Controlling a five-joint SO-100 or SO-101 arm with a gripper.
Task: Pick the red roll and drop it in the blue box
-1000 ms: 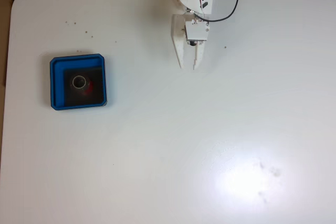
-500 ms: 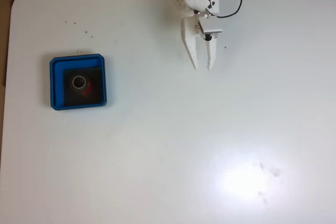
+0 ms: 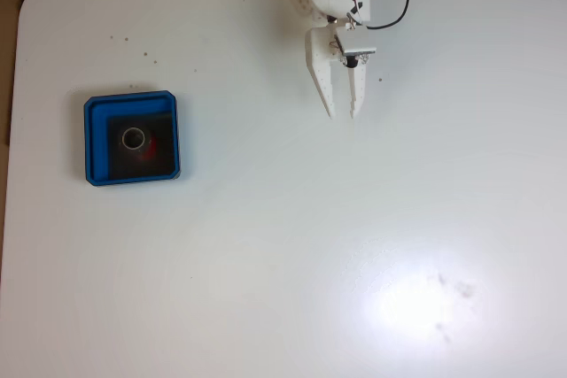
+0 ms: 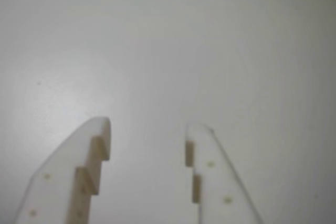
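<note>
Inside the blue box (image 3: 97,143) sits the red roll (image 3: 137,142); well right of it, the empty gripper (image 3: 342,114) holds its fingers (image 4: 86,174) apart.

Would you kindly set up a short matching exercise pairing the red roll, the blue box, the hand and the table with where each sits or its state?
Things:
1. red roll
2. blue box
3. hand
4. table

Descriptions:
A. open, holding nothing, near the top edge of the fixed view
B. white, with a bright glare patch
C. resting on a black floor
D. at the left of the fixed view, on the table

Pairs: 1-C, 2-D, 3-A, 4-B
</note>
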